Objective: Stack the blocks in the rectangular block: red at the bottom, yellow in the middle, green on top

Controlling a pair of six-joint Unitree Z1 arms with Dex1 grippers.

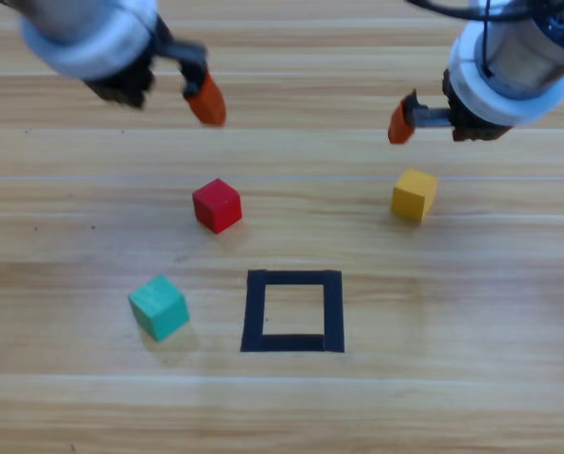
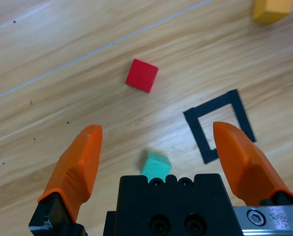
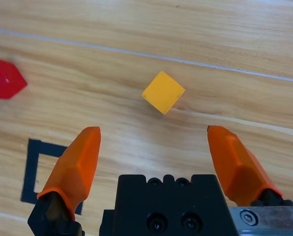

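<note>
The red cube (image 1: 216, 204) lies left of the table's centre. Farther right is the yellow cube (image 1: 414, 195), and the green cube (image 1: 159, 306) sits at the lower left. The black tape square (image 1: 255, 310) has only bare wood inside. My left gripper (image 1: 164, 95) hovers open above and behind the red cube (image 2: 141, 75), with the green cube (image 2: 155, 165) and the tape square (image 2: 213, 104) well in front of it. My right gripper (image 1: 443, 123) hovers open just behind the yellow cube (image 3: 162, 92). Neither gripper holds or touches anything.
The wooden table (image 1: 471, 397) carries only the three cubes and the tape outline. The cubes stand well apart from each other and outside the square.
</note>
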